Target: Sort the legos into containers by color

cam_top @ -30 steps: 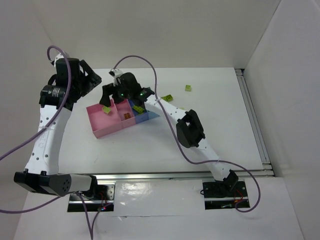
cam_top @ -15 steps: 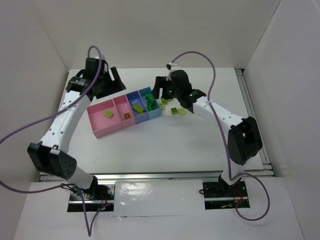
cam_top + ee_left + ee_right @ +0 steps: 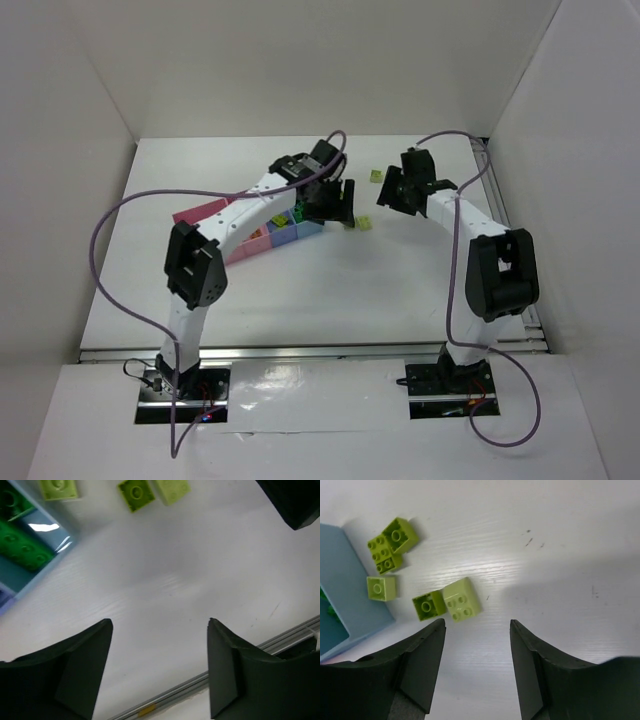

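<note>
On white table (image 3: 300, 290) inside white walls (image 3: 300, 60), L gripper (image 3: 160, 625) & R gripper (image 3: 476, 625) spread near legos (image 3: 461, 599).

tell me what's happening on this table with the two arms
Two robot arms are sorting lego bricks by colour into a row of small bins. Both the left gripper and the right gripper are open and empty, over the table near a cluster of loose yellow-green bricks beside the light blue bin. That bin holds dark green bricks.
</note>
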`<action>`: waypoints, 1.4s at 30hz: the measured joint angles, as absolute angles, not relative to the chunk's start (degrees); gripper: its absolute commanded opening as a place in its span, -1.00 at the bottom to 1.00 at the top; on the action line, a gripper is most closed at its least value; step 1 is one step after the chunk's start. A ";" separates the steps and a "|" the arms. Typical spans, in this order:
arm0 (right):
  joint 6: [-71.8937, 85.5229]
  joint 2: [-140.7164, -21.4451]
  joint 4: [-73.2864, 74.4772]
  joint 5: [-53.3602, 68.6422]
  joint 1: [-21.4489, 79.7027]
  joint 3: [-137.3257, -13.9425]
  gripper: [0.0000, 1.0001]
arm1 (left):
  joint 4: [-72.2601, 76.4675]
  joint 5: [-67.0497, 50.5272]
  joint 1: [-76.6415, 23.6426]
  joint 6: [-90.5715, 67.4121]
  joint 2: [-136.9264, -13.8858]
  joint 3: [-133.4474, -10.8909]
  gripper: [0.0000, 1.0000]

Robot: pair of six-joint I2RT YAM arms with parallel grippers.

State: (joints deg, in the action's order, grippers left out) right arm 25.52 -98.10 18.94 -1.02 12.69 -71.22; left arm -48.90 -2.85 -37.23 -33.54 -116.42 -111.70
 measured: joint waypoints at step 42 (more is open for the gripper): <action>26.35 -135.63 11.18 -8.58 11.14 -105.34 -0.76 | -40.21 -2.85 -38.68 -45.89 -132.18 -116.79 0.53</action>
State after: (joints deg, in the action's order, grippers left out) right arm 26.35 -135.63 11.18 -8.58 11.14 -105.34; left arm -40.21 -2.85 -38.68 -45.89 -132.18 -116.79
